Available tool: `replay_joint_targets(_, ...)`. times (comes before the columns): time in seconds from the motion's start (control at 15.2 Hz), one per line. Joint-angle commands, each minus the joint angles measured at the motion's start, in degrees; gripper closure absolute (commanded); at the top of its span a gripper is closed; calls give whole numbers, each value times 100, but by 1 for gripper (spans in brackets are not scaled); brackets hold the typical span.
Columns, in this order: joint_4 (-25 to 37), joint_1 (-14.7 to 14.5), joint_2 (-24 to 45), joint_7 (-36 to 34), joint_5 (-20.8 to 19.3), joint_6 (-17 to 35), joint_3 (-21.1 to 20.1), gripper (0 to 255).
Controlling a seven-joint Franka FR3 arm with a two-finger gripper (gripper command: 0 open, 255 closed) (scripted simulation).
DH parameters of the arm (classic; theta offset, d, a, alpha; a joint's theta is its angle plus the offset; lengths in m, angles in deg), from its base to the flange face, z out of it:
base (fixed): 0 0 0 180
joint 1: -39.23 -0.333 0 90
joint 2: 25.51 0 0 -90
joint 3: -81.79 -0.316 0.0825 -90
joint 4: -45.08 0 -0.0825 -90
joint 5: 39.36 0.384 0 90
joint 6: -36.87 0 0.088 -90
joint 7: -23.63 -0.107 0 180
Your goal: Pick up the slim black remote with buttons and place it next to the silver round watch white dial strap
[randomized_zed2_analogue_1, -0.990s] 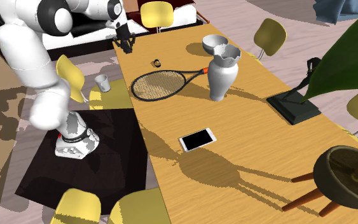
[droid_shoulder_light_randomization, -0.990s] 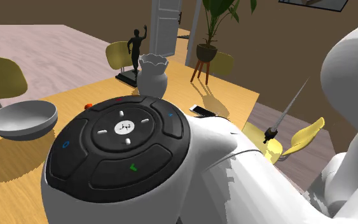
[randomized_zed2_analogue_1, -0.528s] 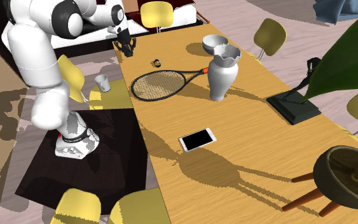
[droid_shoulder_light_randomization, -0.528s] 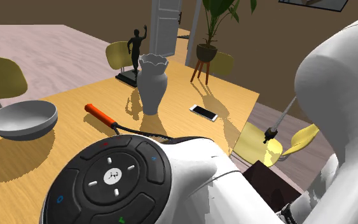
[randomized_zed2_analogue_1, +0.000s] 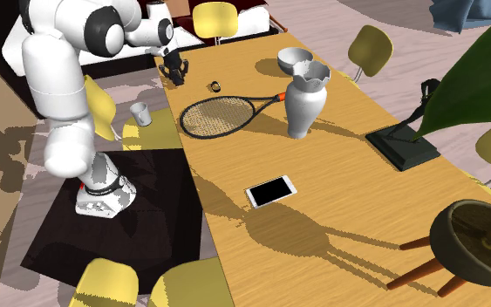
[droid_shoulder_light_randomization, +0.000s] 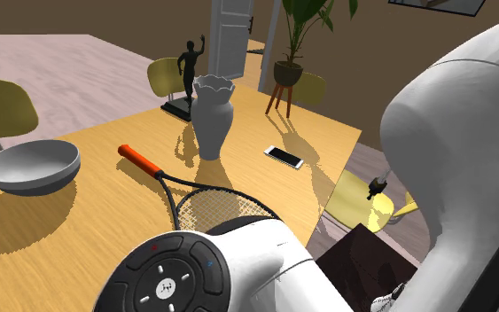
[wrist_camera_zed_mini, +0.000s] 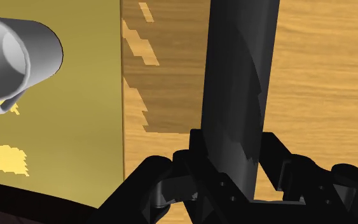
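The long wooden table (randomized_zed2_analogue_1: 339,166) carries most of the objects. The white arm (randomized_zed2_analogue_1: 56,96) bends from its stand toward the table's edge. A tennis racket (randomized_zed2_analogue_1: 221,115) lies flat beside a white vase (randomized_zed2_analogue_1: 305,100), and a phone (randomized_zed2_analogue_1: 270,190) lies well apart from both. The black gripper (wrist_camera_zed_mini: 234,143) pinches the slim black remote (wrist_camera_zed_mini: 238,76) between its fingers, over the wood close to the table's edge. A grey mug (wrist_camera_zed_mini: 18,54) sits on a yellow chair seat beside the table. The small watch (randomized_zed2_analogue_1: 214,85) lies on the wood near the gripper and the racket's head.
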Motion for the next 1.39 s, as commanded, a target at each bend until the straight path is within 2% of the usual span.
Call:
replay_joint_targets(0.0,-45,-78,109,-91,-133,111,87,255)
replay_joint_targets(0.07,-72,-135,190,-155,-229,187,154,255)
replay_joint_targets(0.59,-72,-136,189,-155,-228,187,155,255)
replay_joint_targets(0.66,-70,-138,191,-155,-230,186,157,0)
replay_joint_targets(0.99,-71,-138,191,-156,-230,187,156,0)
replay_joint_targets(1.25,132,240,-357,259,407,-325,-273,0)
replay_joint_targets(1.32,132,238,-358,260,408,-325,-271,0)
